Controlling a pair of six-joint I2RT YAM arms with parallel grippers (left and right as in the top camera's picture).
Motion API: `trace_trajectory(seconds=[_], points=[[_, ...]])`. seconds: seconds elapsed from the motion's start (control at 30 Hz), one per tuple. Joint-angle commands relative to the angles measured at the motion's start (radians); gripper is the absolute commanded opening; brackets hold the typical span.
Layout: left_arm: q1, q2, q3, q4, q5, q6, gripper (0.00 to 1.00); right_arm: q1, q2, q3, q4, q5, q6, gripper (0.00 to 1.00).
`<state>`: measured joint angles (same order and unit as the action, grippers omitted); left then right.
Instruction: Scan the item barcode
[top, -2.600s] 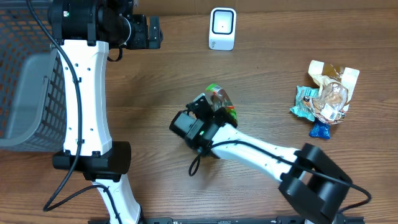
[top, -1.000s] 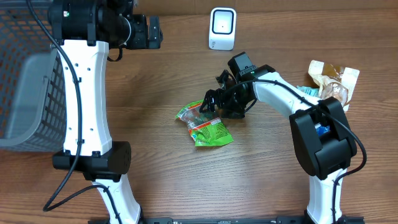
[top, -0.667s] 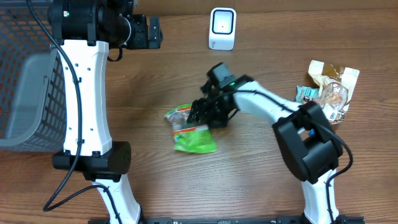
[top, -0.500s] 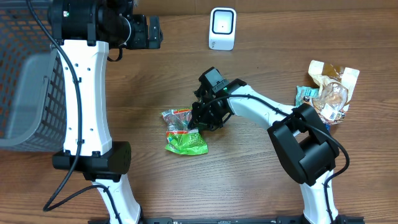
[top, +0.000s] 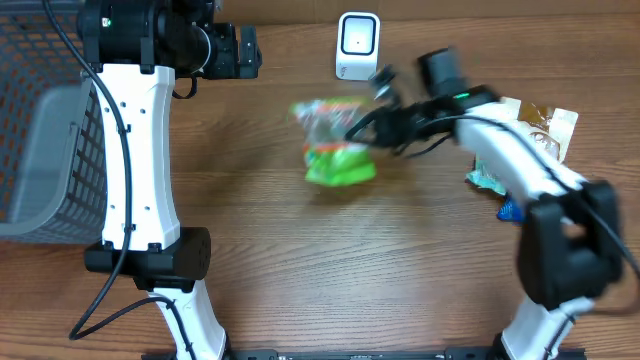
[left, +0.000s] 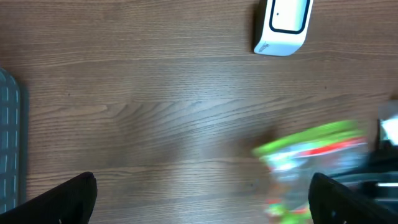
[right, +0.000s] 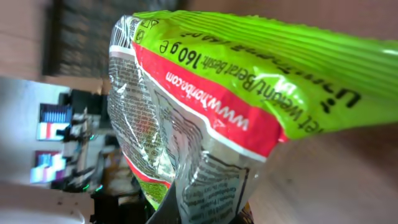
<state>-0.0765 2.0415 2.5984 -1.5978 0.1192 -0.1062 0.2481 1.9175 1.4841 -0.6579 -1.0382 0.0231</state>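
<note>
We see the green snack bag (top: 338, 150) as a blurred shape in the upper middle of the overhead frame, just below the white scanner (top: 357, 45). It is crinkled foil, bright green, with a red band and a silvery panel of fine print. Dark letters on the green read "160 g e" and the red band carries a white "www…com" address. The right gripper (top: 378, 124) is clamped on the bag's edge, and the left gripper (left: 211, 198) hangs with fingers spread wide, holding nothing.

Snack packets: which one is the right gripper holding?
The green-and-red bag, clamped in the right gripper near the white scanner; the other packets lie in a pile apart from it.
</note>
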Motion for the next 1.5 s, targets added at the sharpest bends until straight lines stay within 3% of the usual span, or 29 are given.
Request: trace_trajectory(seconds=[0.0,0.2,0.47,0.53,0.63,0.7,0.87,0.97,1.07,1.2,1.47], points=[[0.004,0.007,0.015,0.002,0.004,-0.014,1.00,-0.073,-0.163,0.036,0.003,-0.088,-0.193,0.04],[0.004,0.007,0.015,0.002,0.004,-0.014,1.00,-0.090,-0.329,0.036,0.041,0.139,-0.179,0.03],[0.004,0.007,0.015,0.002,0.004,-0.014,1.00,-0.085,-0.408,0.036,0.055,0.388,-0.140,0.04],[0.004,0.007,0.015,0.002,0.004,-0.014,1.00,-0.003,-0.402,0.036,0.073,0.813,-0.067,0.04],[0.004,0.007,0.015,0.002,0.004,-0.014,1.00,0.106,-0.375,0.036,0.129,1.230,-0.087,0.04],[0.004,0.007,0.015,0.002,0.004,-0.014,1.00,0.195,-0.327,0.036,0.218,1.503,-0.183,0.04],[0.004,0.007,0.015,0.002,0.004,-0.014,1.00,0.279,-0.161,0.036,0.472,1.836,-0.496,0.04],[0.004,0.007,0.015,0.002,0.004,-0.014,1.00,0.281,-0.005,0.036,0.674,1.991,-0.781,0.04],[0.004,0.007,0.015,0.002,0.004,-0.014,1.00,0.276,0.092,0.036,0.839,2.049,-0.949,0.04],[0.004,0.007,0.015,0.002,0.004,-0.014,1.00,0.275,0.174,0.036,0.990,2.020,-1.058,0.04],[0.004,0.007,0.015,0.002,0.004,-0.014,1.00,0.271,0.245,0.036,1.081,1.904,-1.102,0.04]])
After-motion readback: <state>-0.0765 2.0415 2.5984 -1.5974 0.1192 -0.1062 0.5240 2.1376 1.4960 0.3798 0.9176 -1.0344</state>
